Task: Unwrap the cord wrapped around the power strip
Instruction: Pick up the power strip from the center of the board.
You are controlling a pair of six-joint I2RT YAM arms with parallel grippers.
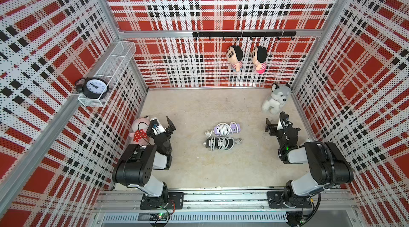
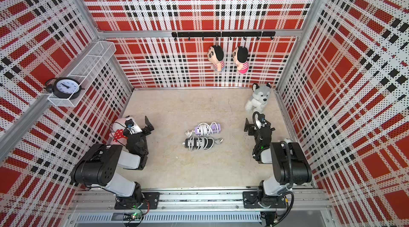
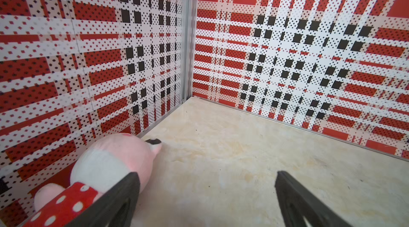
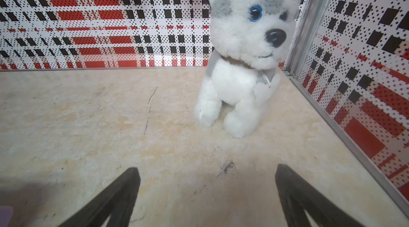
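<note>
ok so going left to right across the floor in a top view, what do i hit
pink plush toy, left gripper, purple power strip, right gripper (black power strip and husky plush overlap these, so skipped)

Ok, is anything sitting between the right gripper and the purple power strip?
Nothing: in both top views only bare tabletop separates the open right gripper from the purple power strip. The black power strip lies beside it, off that line.
</note>
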